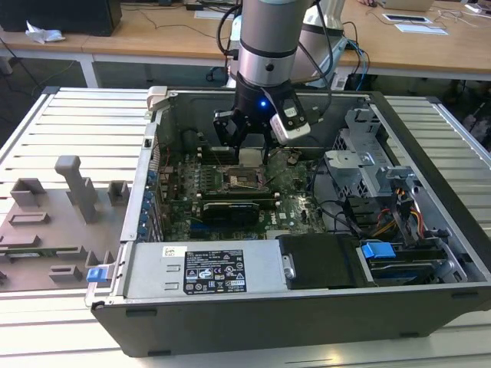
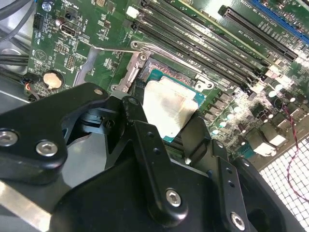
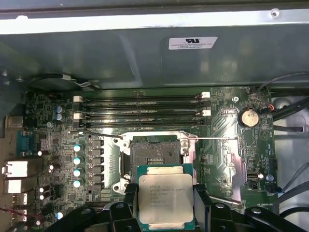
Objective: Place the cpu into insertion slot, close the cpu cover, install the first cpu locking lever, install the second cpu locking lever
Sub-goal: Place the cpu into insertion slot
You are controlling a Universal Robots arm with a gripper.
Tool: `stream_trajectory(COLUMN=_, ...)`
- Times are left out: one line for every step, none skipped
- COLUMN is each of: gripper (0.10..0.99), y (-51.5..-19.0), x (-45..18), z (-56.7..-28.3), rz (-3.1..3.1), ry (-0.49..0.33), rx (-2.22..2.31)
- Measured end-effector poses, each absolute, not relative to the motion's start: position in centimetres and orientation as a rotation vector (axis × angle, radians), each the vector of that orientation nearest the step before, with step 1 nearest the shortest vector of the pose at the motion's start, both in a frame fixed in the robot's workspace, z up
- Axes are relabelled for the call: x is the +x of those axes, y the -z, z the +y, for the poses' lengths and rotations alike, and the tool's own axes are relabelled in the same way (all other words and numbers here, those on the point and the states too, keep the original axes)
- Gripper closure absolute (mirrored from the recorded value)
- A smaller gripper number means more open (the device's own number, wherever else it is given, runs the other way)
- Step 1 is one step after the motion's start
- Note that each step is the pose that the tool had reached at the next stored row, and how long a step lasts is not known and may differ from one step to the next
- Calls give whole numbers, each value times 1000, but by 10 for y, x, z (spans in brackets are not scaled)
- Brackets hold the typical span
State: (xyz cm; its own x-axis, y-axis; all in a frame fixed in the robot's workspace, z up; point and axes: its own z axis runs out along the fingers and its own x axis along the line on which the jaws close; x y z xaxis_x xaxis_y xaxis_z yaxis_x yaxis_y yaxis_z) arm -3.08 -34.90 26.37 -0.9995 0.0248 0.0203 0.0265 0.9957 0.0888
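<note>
- The robot arm reaches down into an open computer case, in the upper middle of the exterior view.
- Its gripper is closed just enough to pinch the cpu, a flat silver square.
- In the first wrist view a black finger presses on each side of the chip.
- The cpu is held up above the green board. It is not in the insertion slot.
- The insertion slot is open and dark inside, with a silver rim. In the exterior view it sits just below the gripper in the frame.
- Long black memory slots lie near the insertion slot, on the side away from the cpu.
- A round battery shines on the board, well apart from the chip.
- A grey tray with blocky shapes lies outside the case, at the exterior view's left.
</note>
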Motion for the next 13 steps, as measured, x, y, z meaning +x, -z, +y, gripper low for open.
stream_trajectory(gripper=541, y=-263, x=-31, z=-349, rz=-3119, ry=139, rx=-40)
stream_trajectory(gripper=541, y=-262, x=-31, z=-349, rz=-3119, ry=139, rx=-40)
stream_trajectory(gripper=541, y=-261, x=-31, z=-349, rz=-3119, ry=139, rx=-40)
stream_trajectory(gripper=541, y=-260, x=-31, z=-349, rz=-3119, ry=139, rx=-40)
stream_trajectory(gripper=541, y=-258, x=-31, z=-348, rz=-3119, ry=137, rx=-40)
stream_trajectory(gripper=541, y=-258, x=-31, z=-347, rz=-3120, ry=129, rx=-40)
stream_trajectory(gripper=541, y=-257, x=-31, z=-344, rz=-3120, ry=119, rx=-40)
stream_trajectory(gripper=541, y=-257, x=-31, z=-342, rz=-3120, ry=110, rx=-40)
stream_trajectory(gripper=541, y=-256, x=-31, z=-340, rz=-3121, ry=102, rx=-40)
stream_trajectory(gripper=541, y=-255, x=-31, z=-337, rz=-3121, ry=91, rx=-41)
stream_trajectory(gripper=541, y=-254, x=-31, z=-336, rz=-3122, ry=85, rx=-41)
stream_trajectory(gripper=541, y=-252, x=-32, z=-334, rz=-3122, ry=82, rx=-41)
stream_trajectory(gripper=541, y=-250, x=-34, z=-334, rz=-3122, ry=82, rx=-41)
